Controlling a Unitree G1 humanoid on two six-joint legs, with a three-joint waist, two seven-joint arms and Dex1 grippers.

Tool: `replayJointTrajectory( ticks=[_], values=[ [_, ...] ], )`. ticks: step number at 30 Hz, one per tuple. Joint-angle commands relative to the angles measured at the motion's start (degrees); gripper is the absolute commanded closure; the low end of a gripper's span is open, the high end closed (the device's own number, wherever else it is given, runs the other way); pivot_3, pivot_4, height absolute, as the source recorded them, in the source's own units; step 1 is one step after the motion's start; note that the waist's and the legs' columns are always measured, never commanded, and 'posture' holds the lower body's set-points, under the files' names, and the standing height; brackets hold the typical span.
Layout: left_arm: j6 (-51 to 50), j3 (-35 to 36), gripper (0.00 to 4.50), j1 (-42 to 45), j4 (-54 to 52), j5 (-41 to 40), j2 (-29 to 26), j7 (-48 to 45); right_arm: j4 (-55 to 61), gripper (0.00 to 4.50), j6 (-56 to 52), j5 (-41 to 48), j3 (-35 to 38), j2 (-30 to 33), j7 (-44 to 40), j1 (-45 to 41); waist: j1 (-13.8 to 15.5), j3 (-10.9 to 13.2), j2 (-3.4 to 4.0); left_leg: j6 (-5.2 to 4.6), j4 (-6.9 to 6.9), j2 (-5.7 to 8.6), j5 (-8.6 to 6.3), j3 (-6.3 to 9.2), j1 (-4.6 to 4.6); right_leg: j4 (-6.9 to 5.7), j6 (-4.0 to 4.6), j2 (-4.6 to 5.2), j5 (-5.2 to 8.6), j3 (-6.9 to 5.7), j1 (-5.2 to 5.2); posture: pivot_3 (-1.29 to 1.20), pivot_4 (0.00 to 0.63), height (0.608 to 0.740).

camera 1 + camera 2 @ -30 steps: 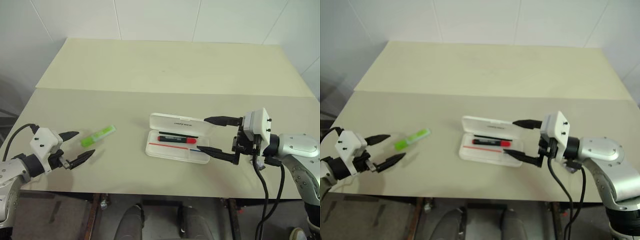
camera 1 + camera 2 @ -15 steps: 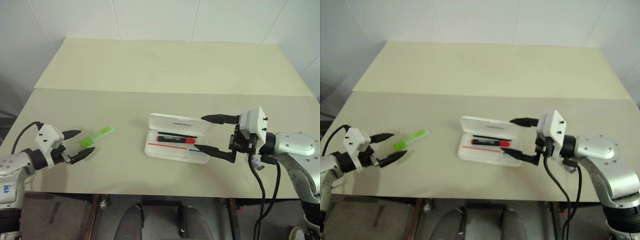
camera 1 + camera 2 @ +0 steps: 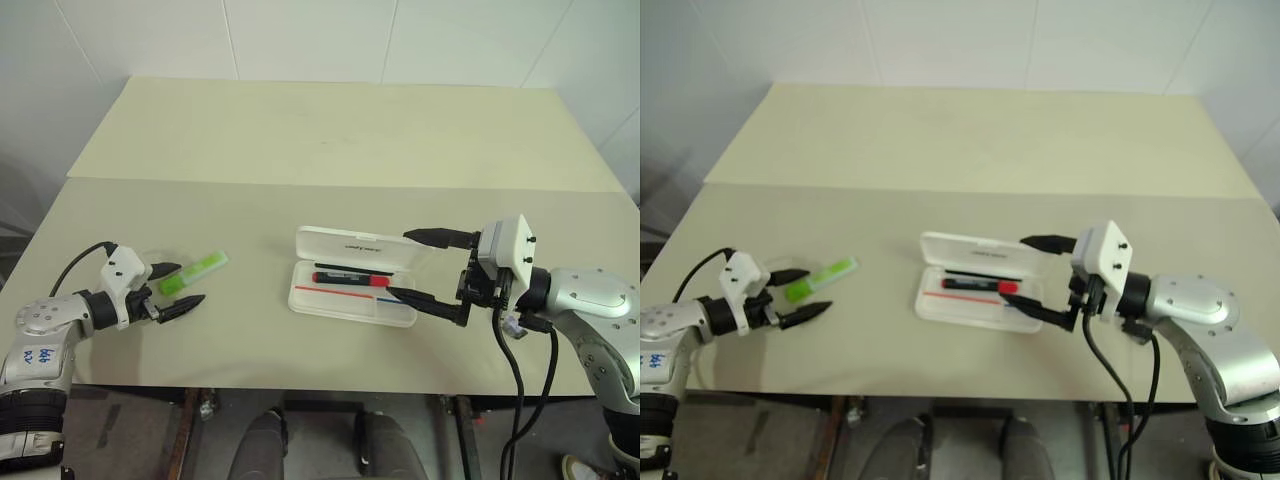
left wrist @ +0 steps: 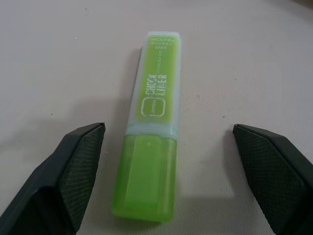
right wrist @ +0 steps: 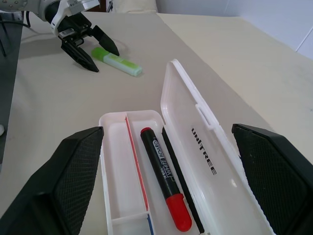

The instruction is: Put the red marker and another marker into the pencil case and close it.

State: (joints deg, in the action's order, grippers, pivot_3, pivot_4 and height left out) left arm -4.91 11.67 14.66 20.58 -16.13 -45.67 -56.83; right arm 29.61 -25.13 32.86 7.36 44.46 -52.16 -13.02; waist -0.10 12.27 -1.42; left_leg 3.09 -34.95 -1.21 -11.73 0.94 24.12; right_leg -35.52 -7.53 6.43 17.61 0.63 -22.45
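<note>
1. Where the cream table (image 3: 330,140) fills the head view, the white hard-plastic hinged pencil case (image 3: 352,276) lies open, the black-barrelled, red-capped marker (image 3: 352,279) inside its tray.
2. Left of it, the left gripper (image 3: 176,286) stands spread, fingers flanking the near end of the short light-green highlighter marker (image 3: 193,272).
3. Left wrist view: both fingers (image 4: 73,161) sit clear of the highlighter's sides.
4. Right wrist view: the right gripper (image 5: 168,166) is spread wide beside the case, gripping nothing.
</note>
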Motion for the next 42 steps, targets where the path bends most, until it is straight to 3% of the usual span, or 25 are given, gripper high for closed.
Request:
replayJointTrajectory(
  ticks=[1,3,12,16,19,23,26,33,38,39,42],
  values=[
    [-1.79,-1.99,0.19,0.16,3.04,3.00,-0.08,1.73,2.87,0.01,0.22,1.10,2.16,0.39,1.02,-0.63,0.03,-0.07,0.10,-0.02,0.00,-0.02,0.03,-0.01,0.00,0.00,0.10,0.00,-0.01,-0.03,0.02,0.00,0.150,0.740],
    [-2.46,-2.43,0.58,0.16,2.92,3.23,-0.32,2.08,2.82,0.00,0.34,1.12,2.18,0.48,1.19,-0.79,0.01,-0.14,0.21,-0.07,0.00,-0.06,0.09,-0.09,-0.01,0.03,0.24,0.01,-0.05,-0.04,0.04,0.00,0.150,0.740],
    [-3.45,-2.62,3.37,-0.18,1.25,2.23,-0.94,1.63,2.67,0.00,0.67,1.01,1.91,0.51,1.55,-0.87,-0.39,-0.20,0.30,0.09,0.21,-0.83,0.08,-0.68,-0.03,0.86,1.08,-0.31,-0.76,-0.13,0.15,0.00,0.150,0.740],
    [-4.06,-2.41,3.37,-0.92,-1.94,1.53,-0.21,2.20,2.21,0.00,0.96,0.65,1.47,0.40,1.43,-1.11,-1.18,-0.42,0.66,0.10,0.62,-1.67,0.07,-1.13,0.00,2.63,1.42,-0.85,-1.79,-0.42,0.65,0.00,0.150,0.740],
    [-3.28,-1.11,3.37,-1.99,-5.53,-0.21,1.14,2.44,2.13,0.00,1.10,0.38,1.21,0.34,1.44,-1.03,-1.23,-0.47,0.75,0.11,0.74,-2.07,0.07,-1.83,0.08,3.11,1.29,-0.81,-1.95,-0.47,0.72,0.00,0.150,0.740],
    [-0.35,1.89,3.37,-4.08,-11.42,-4.76,3.28,-0.13,2.05,0.00,1.32,0.02,1.13,0.32,1.32,-0.48,-0.98,-0.57,0.58,0.17,0.76,-2.46,0.21,-2.66,0.22,3.05,1.38,-0.74,-1.88,-0.43,0.39,0.00,0.150,0.740],
    [0.06,3.71,3.37,-5.47,-14.74,-7.30,3.41,-1.68,1.87,0.00,1.39,-0.09,1.46,0.51,1.09,-0.06,-0.99,-0.67,0.24,-0.15,0.66,-2.49,0.51,-3.30,0.31,2.23,1.36,-0.54,-1.68,-0.47,-0.26,0.00,0.150,0.740],
    [-0.78,3.31,3.37,-8.89,-22.22,-10.21,0.70,-8.44,1.12,0.00,1.93,-0.32,2.29,1.17,-0.03,1.58,-1.35,-0.70,0.16,0.09,0.70,-2.64,0.23,-3.79,0.29,1.48,0.26,-0.58,-1.55,-0.47,-1.01,0.00,0.150,0.740],
    [-2.18,0.81,3.37,-8.18,-24.36,-10.65,-0.58,-12.49,0.75,0.00,2.39,-0.63,3.40,2.57,-1.24,3.71,-1.40,-0.70,0.16,0.11,0.64,-2.71,0.23,-3.83,0.27,1.47,0.53,-0.67,-1.47,-0.40,-1.05,0.00,0.150,0.740],
    [-1.45,-0.31,3.37,-7.40,-24.23,-9.94,-0.74,-13.41,0.76,0.00,2.51,-0.72,3.86,2.90,-1.48,4.49,-1.36,-0.70,0.16,0.10,0.61,-2.71,0.23,-3.89,0.26,1.50,1.14,-0.66,-1.17,-0.34,-1.04,0.00,0.150,0.740],
    [4.52,-4.26,3.37,-4.81,-21.12,-5.43,-1.44,-16.72,1.91,0.00,2.53,-0.79,5.12,3.28,-1.14,6.62,-1.24,-0.70,0.14,0.10,0.40,-2.71,0.23,-3.93,0.26,1.50,1.14,-0.64,-1.19,-0.30,-0.96,0.00,0.150,0.740]
  ],
)
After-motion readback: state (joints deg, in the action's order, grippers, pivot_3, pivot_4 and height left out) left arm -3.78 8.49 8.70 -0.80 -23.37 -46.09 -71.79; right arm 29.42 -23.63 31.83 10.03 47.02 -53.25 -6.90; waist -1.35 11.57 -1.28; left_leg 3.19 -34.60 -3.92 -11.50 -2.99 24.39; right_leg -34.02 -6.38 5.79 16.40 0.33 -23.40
